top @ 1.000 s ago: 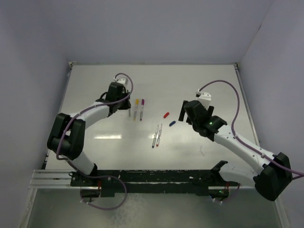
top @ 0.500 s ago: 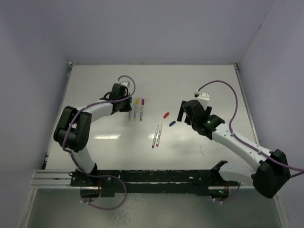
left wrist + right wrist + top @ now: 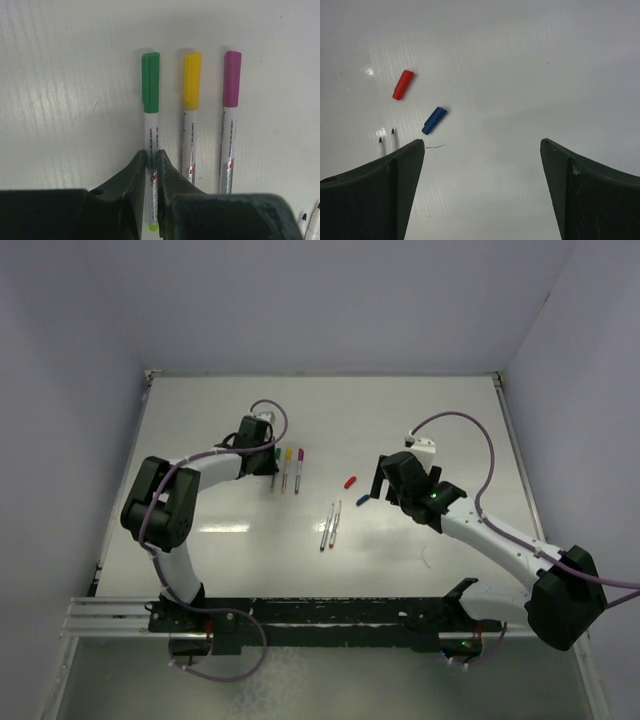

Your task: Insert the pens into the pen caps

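Observation:
Three capped pens lie side by side on the white table: green-capped (image 3: 151,82), yellow-capped (image 3: 192,82) and purple-capped (image 3: 231,80). My left gripper (image 3: 151,152) has its jaws just opening over the green-capped pen's barrel, not yet gripping it, and the pen rests on the table. From above, that gripper (image 3: 268,466) sits just left of the row (image 3: 285,472). Two uncapped pens (image 3: 330,525) lie mid-table. A red cap (image 3: 403,84) and a blue cap (image 3: 434,120) lie loose ahead and to the left of my open, empty right gripper (image 3: 482,142).
The uncapped pens' tips (image 3: 393,137) show beside the right gripper's left finger. A thin stray thread (image 3: 435,146) lies near the blue cap. Grey walls enclose the table (image 3: 440,410) on three sides.
The left arm's elbow has swung in toward the table, and the green cap now shows beside the yellow one. The right gripper has drifted slightly left toward the blue cap.

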### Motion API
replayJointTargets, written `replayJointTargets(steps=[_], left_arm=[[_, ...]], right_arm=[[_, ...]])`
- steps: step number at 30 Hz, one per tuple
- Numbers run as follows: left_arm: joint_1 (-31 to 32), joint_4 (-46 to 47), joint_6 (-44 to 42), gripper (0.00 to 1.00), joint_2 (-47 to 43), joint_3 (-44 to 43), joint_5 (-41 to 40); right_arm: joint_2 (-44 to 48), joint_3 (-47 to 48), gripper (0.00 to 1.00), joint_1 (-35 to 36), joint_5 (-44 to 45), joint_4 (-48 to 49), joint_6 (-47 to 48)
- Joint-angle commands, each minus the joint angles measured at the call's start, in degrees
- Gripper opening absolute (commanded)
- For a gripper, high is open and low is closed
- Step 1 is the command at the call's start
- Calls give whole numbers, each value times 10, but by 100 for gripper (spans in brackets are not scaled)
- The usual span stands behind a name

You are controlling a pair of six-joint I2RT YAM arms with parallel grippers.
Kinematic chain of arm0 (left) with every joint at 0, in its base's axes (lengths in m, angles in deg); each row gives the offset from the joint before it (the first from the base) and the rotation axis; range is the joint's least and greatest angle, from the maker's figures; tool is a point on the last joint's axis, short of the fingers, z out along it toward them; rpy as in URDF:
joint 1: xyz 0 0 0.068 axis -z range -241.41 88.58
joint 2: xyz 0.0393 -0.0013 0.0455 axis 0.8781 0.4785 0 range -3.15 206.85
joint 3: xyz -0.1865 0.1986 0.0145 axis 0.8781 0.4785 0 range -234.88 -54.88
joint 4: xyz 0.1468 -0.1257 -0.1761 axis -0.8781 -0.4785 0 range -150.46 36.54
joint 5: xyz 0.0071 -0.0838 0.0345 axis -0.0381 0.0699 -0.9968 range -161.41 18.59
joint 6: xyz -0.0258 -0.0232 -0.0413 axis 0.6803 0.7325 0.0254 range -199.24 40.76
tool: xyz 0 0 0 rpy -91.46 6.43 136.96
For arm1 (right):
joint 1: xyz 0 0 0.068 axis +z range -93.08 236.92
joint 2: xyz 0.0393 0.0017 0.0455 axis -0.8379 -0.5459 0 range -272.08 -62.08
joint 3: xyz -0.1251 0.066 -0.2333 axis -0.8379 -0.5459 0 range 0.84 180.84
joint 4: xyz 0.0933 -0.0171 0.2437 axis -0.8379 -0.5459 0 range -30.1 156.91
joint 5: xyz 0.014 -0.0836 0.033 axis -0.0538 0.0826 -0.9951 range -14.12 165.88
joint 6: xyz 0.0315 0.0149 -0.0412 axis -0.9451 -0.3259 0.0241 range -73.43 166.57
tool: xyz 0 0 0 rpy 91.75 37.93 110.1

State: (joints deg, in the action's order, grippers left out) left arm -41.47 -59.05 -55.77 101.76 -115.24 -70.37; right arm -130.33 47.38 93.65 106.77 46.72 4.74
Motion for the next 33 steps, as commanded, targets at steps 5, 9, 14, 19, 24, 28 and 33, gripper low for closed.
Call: replayJointTargets(steps=[5,9,14,19,24,28,33], left_arm=[[-3,3,8,23,-20,-7,-6],[-3,1,1,32,-62,-10,-11],[-3,-5,-4,39,-111,-21,-19],[-3,-27,-8,40,-159,-20,-19],[21,-17,-12,43,-231,45,6],[112,-25,-10,44,-271,99,-39],[195,-28,21,46,-264,119,-43]], right_arm=[[1,12,100,-2,-7,14,5],[8,13,100,-2,-8,9,6],[25,7,100,-2,1,2,10],[50,-3,100,-2,12,2,17],[72,-11,100,-2,42,-13,20],[91,-33,100,-6,64,-16,13],[106,-53,98,-12,77,-27,-12]])
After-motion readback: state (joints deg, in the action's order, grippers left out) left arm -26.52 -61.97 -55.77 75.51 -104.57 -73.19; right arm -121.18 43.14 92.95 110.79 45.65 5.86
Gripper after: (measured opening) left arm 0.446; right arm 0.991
